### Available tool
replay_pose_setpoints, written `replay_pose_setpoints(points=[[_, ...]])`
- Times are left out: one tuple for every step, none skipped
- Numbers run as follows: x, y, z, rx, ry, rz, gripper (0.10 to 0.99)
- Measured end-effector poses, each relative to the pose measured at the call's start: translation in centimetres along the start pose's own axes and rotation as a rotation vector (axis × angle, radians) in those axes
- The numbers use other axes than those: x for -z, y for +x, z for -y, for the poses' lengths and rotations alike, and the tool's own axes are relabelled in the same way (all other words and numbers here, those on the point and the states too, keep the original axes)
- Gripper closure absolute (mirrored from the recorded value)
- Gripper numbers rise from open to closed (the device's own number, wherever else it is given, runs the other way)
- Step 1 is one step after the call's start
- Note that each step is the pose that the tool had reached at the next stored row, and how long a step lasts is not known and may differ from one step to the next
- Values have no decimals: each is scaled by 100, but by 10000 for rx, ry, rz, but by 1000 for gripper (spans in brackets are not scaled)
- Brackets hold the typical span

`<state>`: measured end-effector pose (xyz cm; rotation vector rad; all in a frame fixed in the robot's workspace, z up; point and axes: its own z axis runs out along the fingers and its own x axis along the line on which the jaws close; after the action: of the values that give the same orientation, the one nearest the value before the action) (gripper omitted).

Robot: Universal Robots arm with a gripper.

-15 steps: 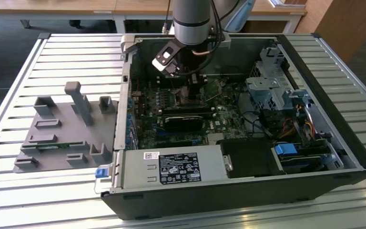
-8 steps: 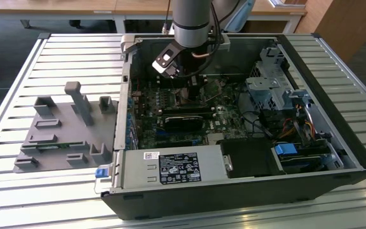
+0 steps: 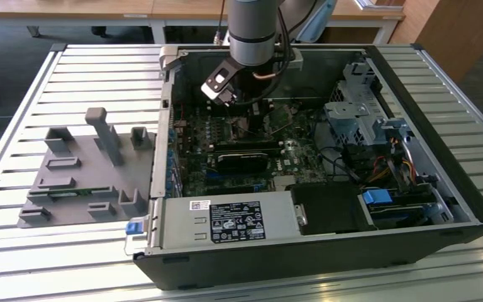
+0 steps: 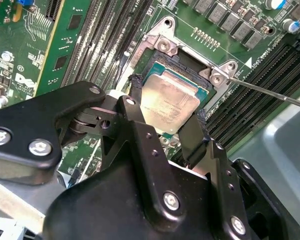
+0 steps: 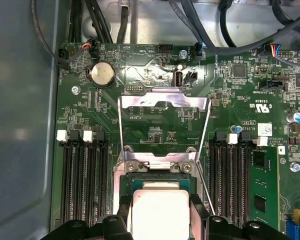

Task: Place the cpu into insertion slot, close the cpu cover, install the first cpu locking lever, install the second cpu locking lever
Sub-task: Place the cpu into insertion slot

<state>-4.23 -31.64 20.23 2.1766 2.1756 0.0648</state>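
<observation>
My gripper [image 4: 166,107] is shut on the cpu [image 4: 170,97], a flat square chip with a pale metal top, one black finger [image 4: 135,100] on each of two opposite edges. The chip sits level right over the insertion slot [image 4: 154,64], whose dark rim shows around it; I cannot tell whether it is seated. In the first wrist view the cpu [image 5: 160,212] lies between the fingers [image 5: 124,210], and the cpu cover [image 5: 164,100], a silvery frame, stands swung open beyond the insertion slot [image 5: 160,181]. A thin locking lever [image 4: 270,92] sticks out sideways. In the exterior view the arm [image 3: 250,38] reaches down into the computer case.
Long black memory slots [image 5: 82,180] flank the socket, with a green memory stick [image 5: 262,185] further out. A coin battery [image 5: 102,74] and cables [image 5: 225,25] lie past the cover. The case wall [image 5: 20,125] is close. A grey fixture [image 3: 90,170] sits outside the case.
</observation>
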Motion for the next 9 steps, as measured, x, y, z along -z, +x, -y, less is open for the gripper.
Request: replay_pose_setpoints(points=[[-4, 0, 0, 0, 0, 0, 545], [-8, 1, 1, 0, -1, 0, 545], [-14, 1, 1, 0, -1, -1, 545], [-19, 1, 1, 0, -1, 0, 545], [-24, 2, 2, 0, 0, 0, 545], [-30, 2, 2, 0, 0, 0, 545], [-35, 3, 2, 0, -1, 0, 545], [-40, 4, 3, 0, 0, 0, 545], [-45, 4, 3, 0, -1, -1, 545]])
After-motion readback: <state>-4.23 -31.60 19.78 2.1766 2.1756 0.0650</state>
